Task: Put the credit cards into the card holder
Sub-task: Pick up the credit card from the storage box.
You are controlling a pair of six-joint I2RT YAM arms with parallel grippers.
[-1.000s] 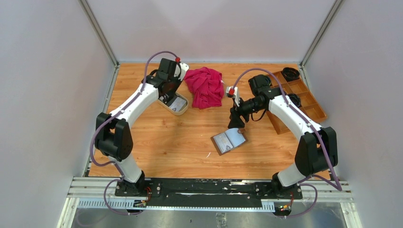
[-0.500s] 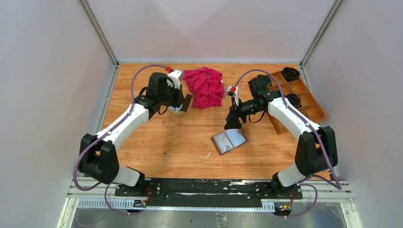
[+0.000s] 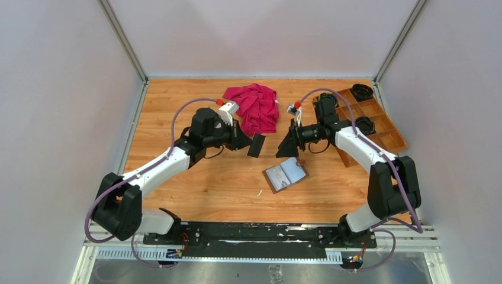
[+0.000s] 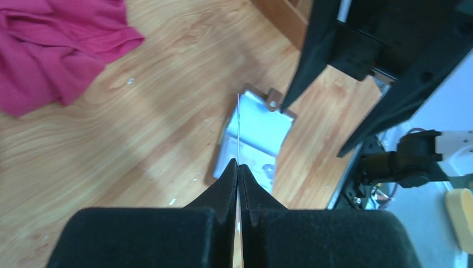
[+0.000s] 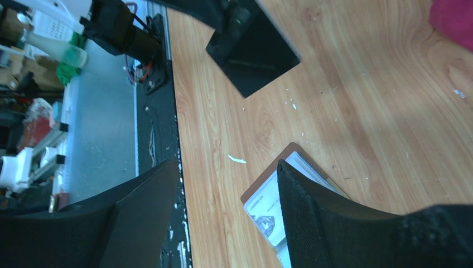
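**One dark card in the left claw, holder lying open mid-desk**

A desk point(image 3: 195, 183) of orange-brown wood planks fills the floor of a booth closed in by plain pale walls point(image 3: 65, 118) on three sides, with metal posts in the two far corners. Both arms reach in from the near edge toward the middle.

Counted on the desk are one card holder, one credit card, one red cloth and one wooden tray.

The card holder point(image 3: 285, 175) lies unfolded on the wood between the two arms, grey lining up and brown snap tab at its far edge. A pale printed face shows on its lining; I cannot tell whether that is a card.

The left claw point(image 3: 247, 142) is clamped on the credit card point(image 3: 257, 146), a dark rectangle held above the desk to the left of the holder and apart from it. From the left wrist the card shows edge-on as a thin line point(image 4: 238, 128) between the pressed fingers.

The right claw point(image 3: 287, 148) hangs just beyond the holder with its fingers point(image 5: 329, 218) spread wide and nothing between them.

The red cloth point(image 3: 254, 107) lies crumpled at the far side. The wooden tray point(image 3: 388, 133) sits by the right wall, divided into compartments. Two black round pieces point(image 3: 361, 92) show at it, one at its far end and one partly behind the right arm.
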